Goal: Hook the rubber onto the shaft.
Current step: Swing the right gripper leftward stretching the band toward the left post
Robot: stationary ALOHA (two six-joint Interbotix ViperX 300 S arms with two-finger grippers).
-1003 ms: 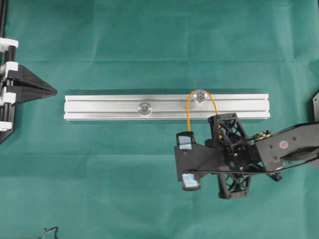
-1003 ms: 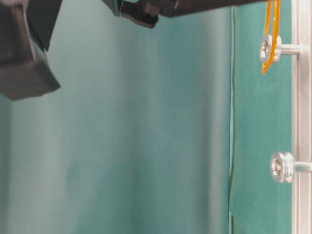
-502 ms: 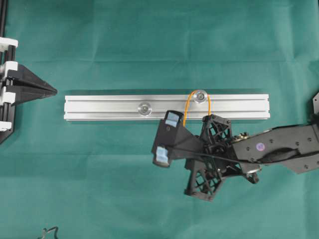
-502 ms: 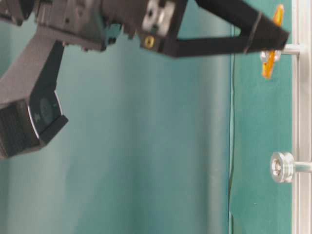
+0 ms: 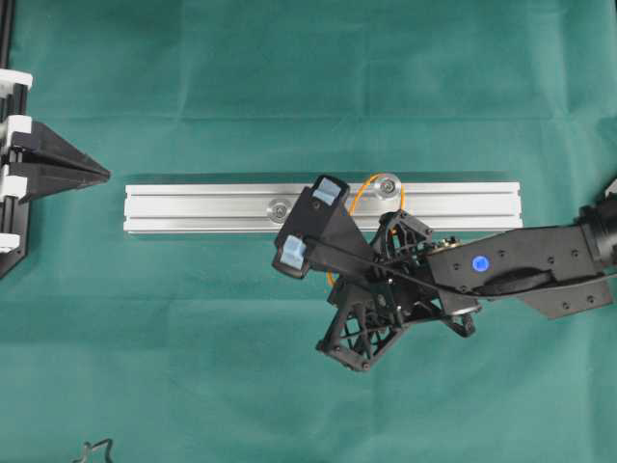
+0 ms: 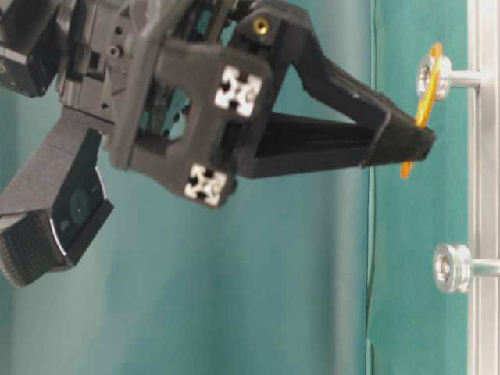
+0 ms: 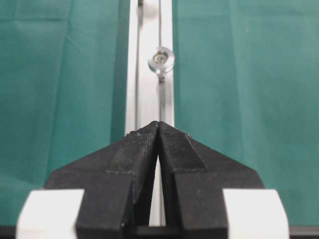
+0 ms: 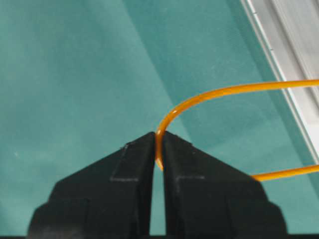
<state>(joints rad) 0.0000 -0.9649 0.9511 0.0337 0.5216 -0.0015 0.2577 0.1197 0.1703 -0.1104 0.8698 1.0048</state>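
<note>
The rubber (image 8: 224,92), a thin orange loop, is pinched between the tips of my right gripper (image 8: 159,137), which is shut on it. In the overhead view the rubber (image 5: 361,191) runs from the right-hand shaft (image 5: 388,186) on the aluminium rail (image 5: 193,207) down to the right gripper (image 5: 333,278), just in front of the rail. The other shaft (image 5: 280,209) is bare. At table level the rubber (image 6: 423,113) sits behind the head of the looped shaft (image 6: 461,78). My left gripper (image 5: 104,176) is shut and holds nothing, off the rail's left end.
The rail lies across a green cloth (image 5: 308,87). In the left wrist view the left gripper (image 7: 158,124) points along the rail (image 7: 149,74) towards a shaft (image 7: 161,59). A black frame (image 5: 8,39) stands at the left edge.
My right gripper has swung left and turned, carrying its end of the rubber along the rail's front towards the bare shaft. The loop stays round the right-hand shaft. The left arm has not moved.
</note>
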